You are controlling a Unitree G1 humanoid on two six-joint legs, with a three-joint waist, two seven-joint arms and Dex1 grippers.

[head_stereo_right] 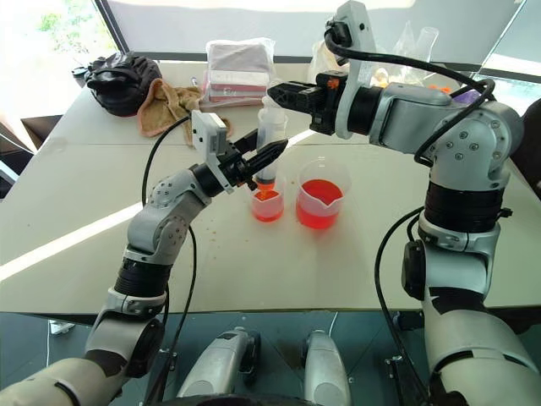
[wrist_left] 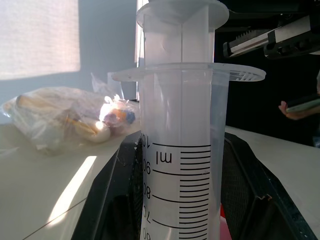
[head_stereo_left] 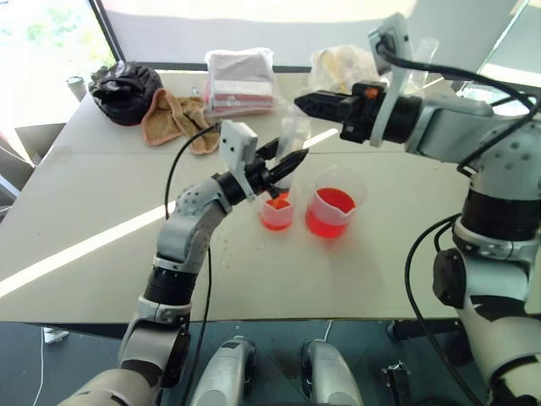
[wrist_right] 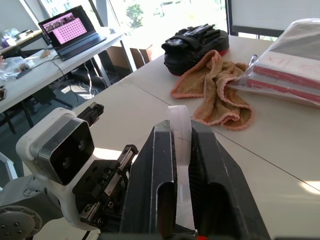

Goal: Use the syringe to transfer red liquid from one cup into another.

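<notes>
The left gripper (head_stereo_right: 269, 153) clamps the large clear plastic syringe (head_stereo_right: 270, 145) upright, orange tip in the smaller clear cup (head_stereo_right: 267, 205), left of the wider red-filled cup (head_stereo_right: 319, 205). The right gripper (head_stereo_right: 279, 91) pinches its white plunger (wrist_right: 181, 131); next, a steady press or pull.

clear syringe (head_stereo_right: 270, 139) stands upright, orange tip in the smaller cup (head_stereo_right: 267, 204) — beside the larger cup (head_stereo_right: 320, 203), both holding red liquid (head_stereo_right: 319, 193).

I am holding the syringe (head_stereo_left: 290, 148) upright over the smaller cup (head_stereo_left: 276, 211) in my left gripper (head_stereo_left: 287, 164); my right gripper (head_stereo_left: 306, 102) is seemingly pinching its plunger. The larger cup (head_stereo_left: 332, 206) is standing beside it on the bench (head_stereo_left: 101, 211).
</notes>
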